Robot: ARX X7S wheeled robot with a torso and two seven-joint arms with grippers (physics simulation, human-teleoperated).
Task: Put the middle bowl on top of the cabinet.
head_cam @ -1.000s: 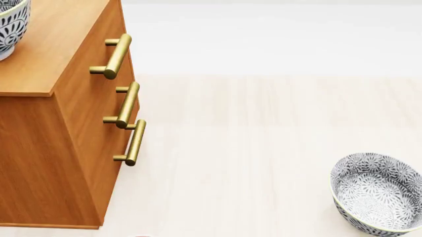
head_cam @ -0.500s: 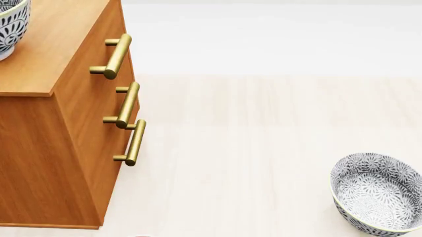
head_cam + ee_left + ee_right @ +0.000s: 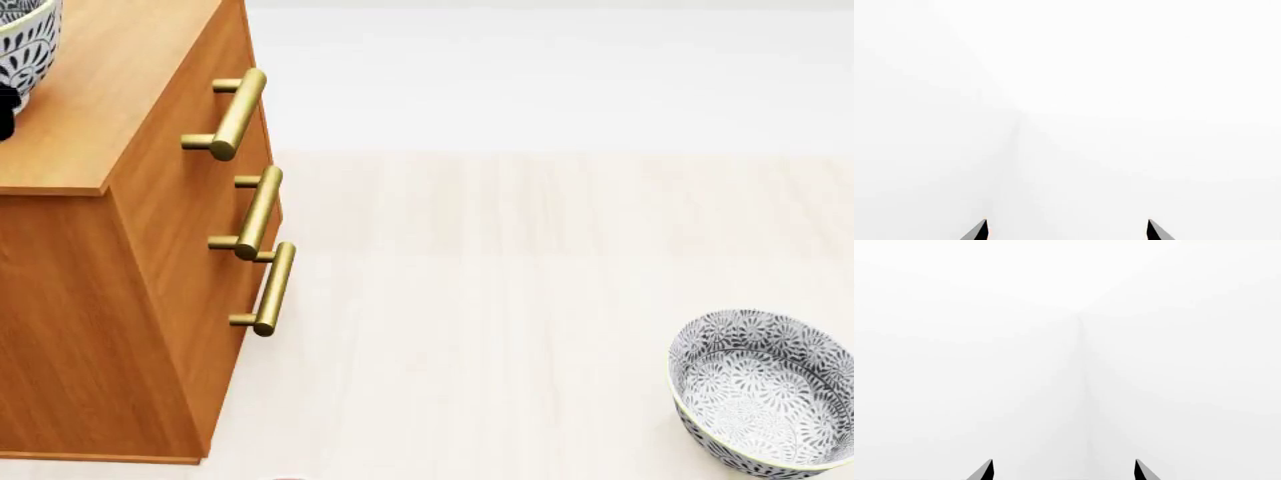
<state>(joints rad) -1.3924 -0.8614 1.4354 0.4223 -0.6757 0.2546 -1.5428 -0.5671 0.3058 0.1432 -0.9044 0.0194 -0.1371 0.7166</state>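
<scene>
The cabinet [image 3: 120, 260] fills the left of the head view, orange-brown with a lighter top and three brass handles [image 3: 238, 113]. One patterned bowl [image 3: 24, 45] stands on its top, cut off by the view's left edge. A second, identical bowl [image 3: 763, 388] sits on the floor at the lower right. I cannot tell which of them is the middle bowl. A small dark shape [image 3: 6, 112] shows at the left edge beside the bowl on the cabinet. My left gripper [image 3: 1067, 231] and right gripper [image 3: 1063, 471] are both open, face white walls and hold nothing.
Pale wood floor [image 3: 507, 280] stretches between the cabinet and the floor bowl, with a white wall [image 3: 561, 70] behind. A sliver of something red [image 3: 287, 478] shows at the bottom edge near the cabinet's corner.
A small dark shape has come into the head view at the left edge, beside the bowl on the cabinet. Nothing else has moved.
</scene>
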